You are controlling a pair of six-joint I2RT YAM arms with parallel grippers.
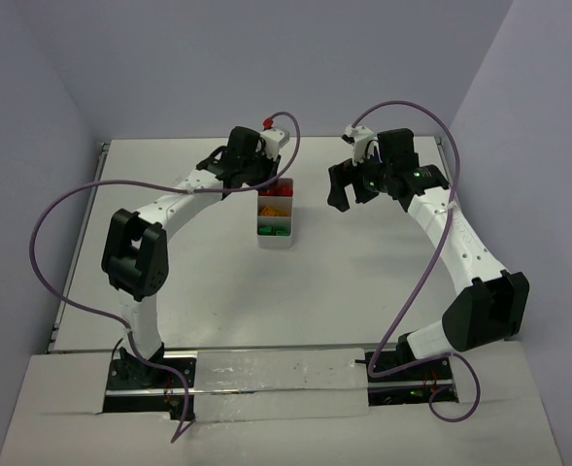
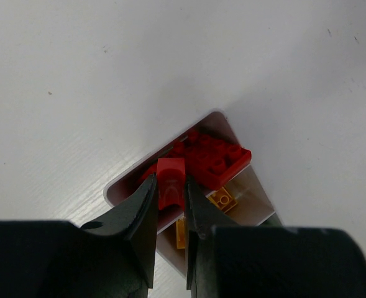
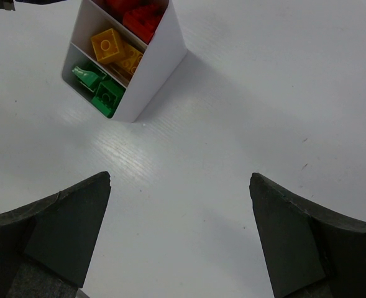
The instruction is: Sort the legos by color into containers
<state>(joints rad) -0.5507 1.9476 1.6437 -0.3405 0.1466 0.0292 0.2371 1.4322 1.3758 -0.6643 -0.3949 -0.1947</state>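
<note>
A small red lego brick is pinched between the two dark fingers of the left tool, which is closed on it; directly beneath that tool is the end compartment of a white three-compartment tray, holding a heap of red bricks; whether the held brick touches the heap cannot be told; the middle compartment, just back towards the tool's wrist, holds yellow bricks, and the compartment beyond it holds green bricks; the tray stands on a plain white counter; the right tool hangs over the counter, its jaws wide apart and empty, the tray ahead of it and to its left, well apart.

The step in hand looks like dropping the red brick among the reds; to do it well, keep the brick centred over the red compartment, away from the divider beside the yellows; lower it close to the heap so it cannot bounce out; part the fingers gently, then lift straight up.
</note>
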